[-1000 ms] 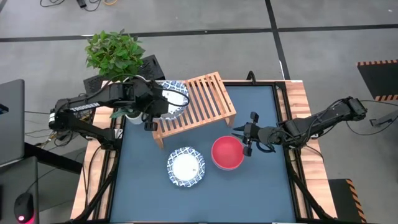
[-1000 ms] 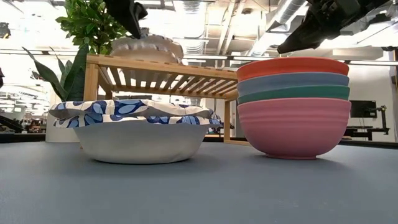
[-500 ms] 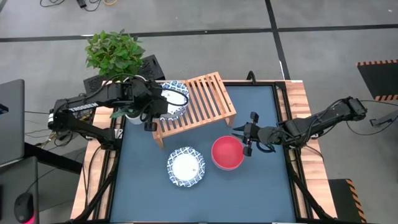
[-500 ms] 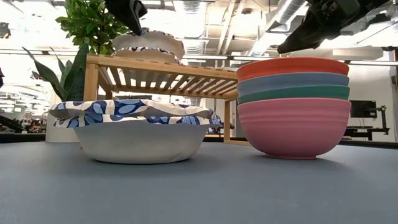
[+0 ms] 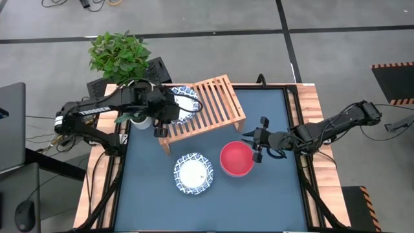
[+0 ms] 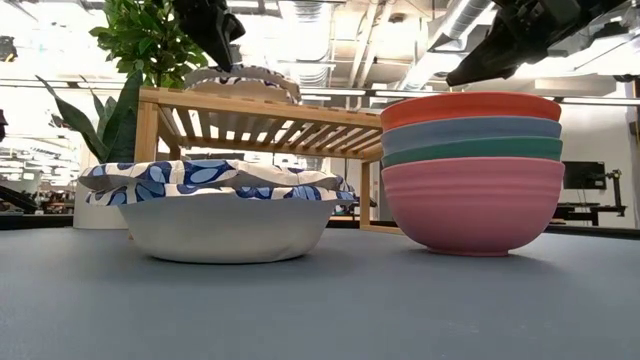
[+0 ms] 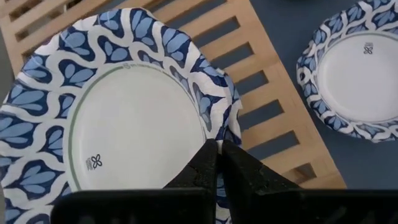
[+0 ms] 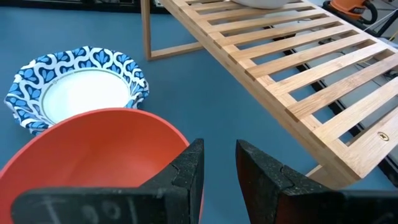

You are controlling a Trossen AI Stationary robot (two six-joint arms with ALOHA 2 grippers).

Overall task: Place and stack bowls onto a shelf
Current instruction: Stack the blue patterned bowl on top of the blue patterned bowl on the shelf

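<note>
Bowls are split three ways: one blue-patterned bowl (image 7: 124,118) sits over the shelf (image 5: 217,103), pinched at its rim by the closed left gripper (image 7: 216,163); another patterned bowl (image 5: 193,173) and the coloured stack (image 6: 472,170) rest on the table (image 5: 272,194). The right gripper (image 8: 217,167) hovers just beside the stack's red rim, fingers slightly apart, holding nothing. Releasing now (the bowl is over the slats) should leave it on the shelf.
</note>
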